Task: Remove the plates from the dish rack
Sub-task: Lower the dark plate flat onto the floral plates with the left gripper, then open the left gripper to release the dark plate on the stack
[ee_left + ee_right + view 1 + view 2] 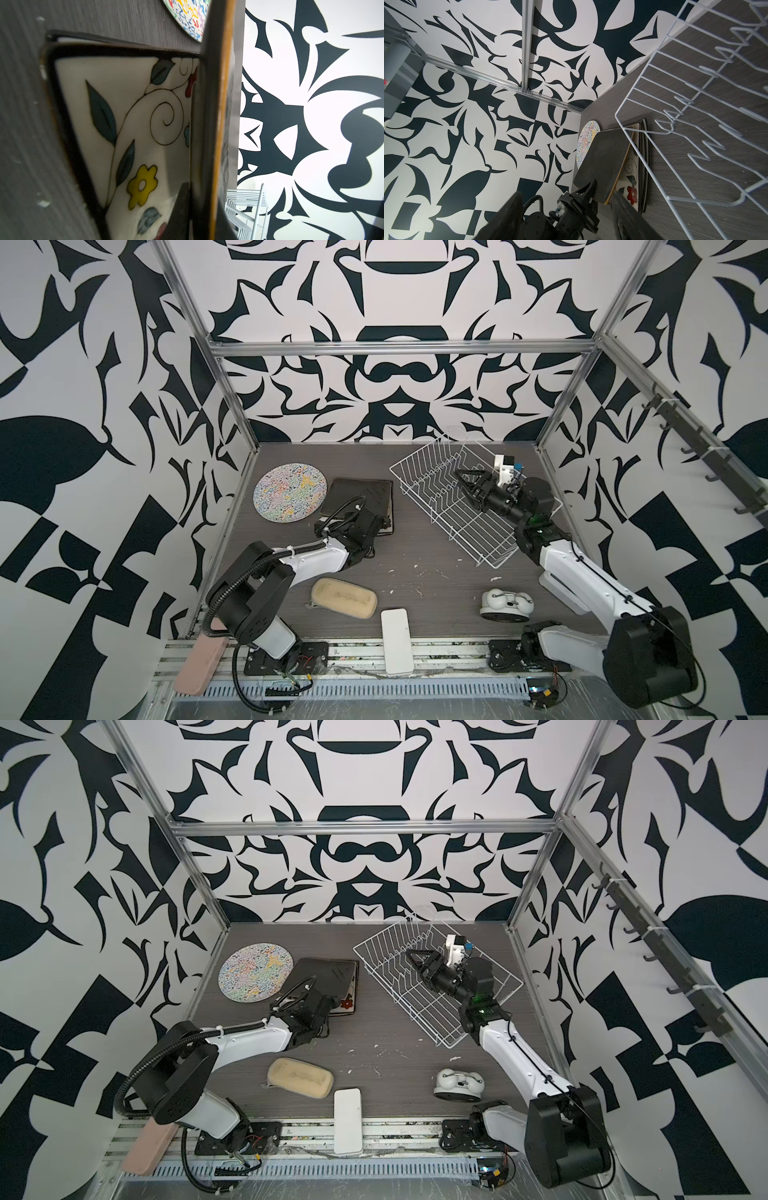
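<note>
- The left gripper [593,192] is clamped on the near edge of a dark square plate [604,164]. One finger [589,187] shows on the plate's back and the other is hidden beneath it. In both top views the wrist covers the jaws.
- The dark square plate is tilted, raised at its gripped edge above the floral plate [124,128]. In the left wrist view its ochre rim runs blurred down the middle. Whether its far edge touches the stack cannot be told.
- The floral plate is square and cream, and lies face up on top of a stack on the table [415,560]. The held plate covers most of it, and only a corner shows in a top view [348,1004].
- The lower dark plates [644,158] appear only as thin edges under the floral plate, and their number is unclear.
- The round plate [289,492], with multicolour squiggles, lies flat just left of the stack. The left wrist view cuts it off.
- The dish rack [453,510], of white wire, stands at the back right, apart from the plates, which all lie outside it. The right arm hides part of its right side.
- The right gripper [463,480] hangs over the rack's prongs with its jaws apart and nothing between them. Its fingers are dark blurs in the right wrist view.
- The sponge [344,598] and the white block [397,641] lie at the front, and the block overhangs the rail.
- The white two-knobbed object [505,602] at the front right cannot be identified.
</note>
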Robot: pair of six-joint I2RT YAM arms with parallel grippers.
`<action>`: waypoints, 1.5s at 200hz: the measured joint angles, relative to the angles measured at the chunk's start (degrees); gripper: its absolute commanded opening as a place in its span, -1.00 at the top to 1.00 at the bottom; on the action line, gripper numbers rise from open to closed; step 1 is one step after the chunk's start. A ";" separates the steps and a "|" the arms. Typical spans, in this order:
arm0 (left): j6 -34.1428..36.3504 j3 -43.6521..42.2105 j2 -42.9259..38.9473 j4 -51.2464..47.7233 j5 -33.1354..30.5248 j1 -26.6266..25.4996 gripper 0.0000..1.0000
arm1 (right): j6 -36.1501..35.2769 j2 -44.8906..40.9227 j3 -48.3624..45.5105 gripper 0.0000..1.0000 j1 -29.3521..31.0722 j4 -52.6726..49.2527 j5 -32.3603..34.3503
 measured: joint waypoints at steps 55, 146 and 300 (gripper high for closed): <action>0.09 0.00 1.22 2.03 0.92 0.39 1.00 | -0.04 0.00 0.00 -0.41 -0.37 -0.02 0.00; -0.07 0.74 1.57 3.82 0.94 0.39 0.47 | -0.04 -0.02 0.00 -0.41 -0.76 -0.04 -0.02; -4.09 2.67 1.55 -2.73 1.01 0.04 -0.01 | -0.04 -0.07 0.00 -0.41 -1.14 -0.50 -0.02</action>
